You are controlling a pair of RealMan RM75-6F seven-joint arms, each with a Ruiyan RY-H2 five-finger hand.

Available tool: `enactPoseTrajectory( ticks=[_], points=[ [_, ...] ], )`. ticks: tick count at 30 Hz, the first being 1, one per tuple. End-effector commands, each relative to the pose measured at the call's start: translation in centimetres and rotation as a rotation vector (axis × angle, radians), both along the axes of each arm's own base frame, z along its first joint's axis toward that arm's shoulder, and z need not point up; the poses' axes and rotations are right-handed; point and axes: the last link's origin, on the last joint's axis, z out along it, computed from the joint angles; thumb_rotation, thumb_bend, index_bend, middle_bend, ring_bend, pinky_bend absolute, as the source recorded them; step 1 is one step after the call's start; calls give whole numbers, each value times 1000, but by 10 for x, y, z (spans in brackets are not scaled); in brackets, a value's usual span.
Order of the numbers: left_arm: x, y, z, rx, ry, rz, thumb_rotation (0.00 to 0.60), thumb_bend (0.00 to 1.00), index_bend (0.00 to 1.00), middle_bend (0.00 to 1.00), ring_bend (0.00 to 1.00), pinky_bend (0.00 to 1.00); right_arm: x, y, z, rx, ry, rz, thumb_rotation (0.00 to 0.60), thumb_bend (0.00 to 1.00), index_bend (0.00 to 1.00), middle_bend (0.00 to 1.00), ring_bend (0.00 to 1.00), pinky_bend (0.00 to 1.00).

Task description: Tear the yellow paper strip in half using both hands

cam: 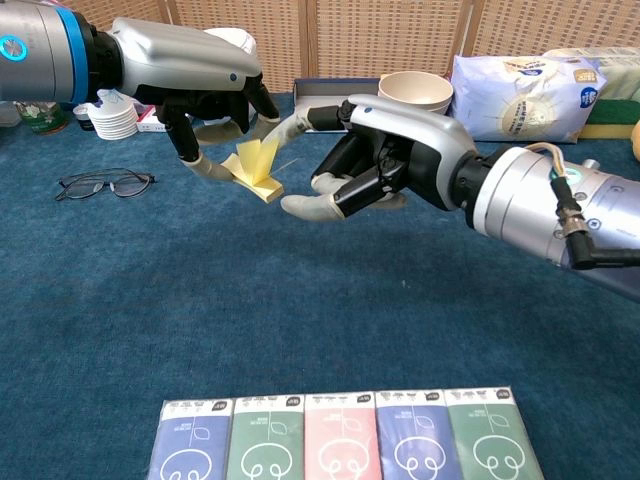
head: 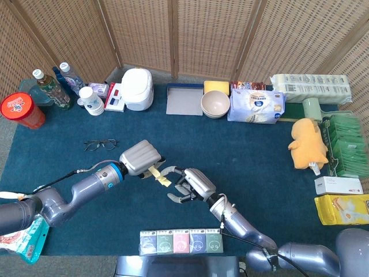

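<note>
The yellow paper strip (cam: 255, 167) is bent and folded, and hangs in the air above the blue cloth. My left hand (cam: 190, 70) pinches it from the left, its fingers curled round the strip's upper part. In the head view the yellow paper strip (head: 158, 175) sticks out just below my left hand (head: 140, 158). My right hand (cam: 385, 150) is close on the right, one finger stretched above the strip and the thumb low, just clear of its bottom corner. The right hand (head: 190, 184) holds nothing.
A pair of glasses (cam: 105, 183) lies on the cloth to the left. A row of coloured packets (cam: 340, 435) lines the near edge. Bottles (head: 55, 86), a white appliance (head: 137, 88), a bowl (head: 215, 104) and bags stand along the back, and a yellow plush toy (head: 308, 143) lies at the right.
</note>
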Motion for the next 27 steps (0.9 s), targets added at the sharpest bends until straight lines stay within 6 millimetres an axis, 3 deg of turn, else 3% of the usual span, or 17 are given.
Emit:
enactPoseTrajectory(
  ticks=[1, 17, 27],
  points=[
    [-1, 0, 0, 1, 0, 4, 600, 352, 642, 814, 894, 966, 0, 0, 0, -1, 0, 0, 600, 331, 310, 973, 1000, 1000],
    [-1, -3, 0, -13, -2, 9, 600, 352, 641, 815, 894, 966, 6, 1, -1, -5, -8, 11, 600, 335, 366, 973, 1000, 1000],
    [0, -4, 1, -18, -2, 5, 600, 351, 639, 814, 894, 966, 8, 0, -2, -27, -17, 9, 600, 438, 431, 980, 1000, 1000]
  ],
)
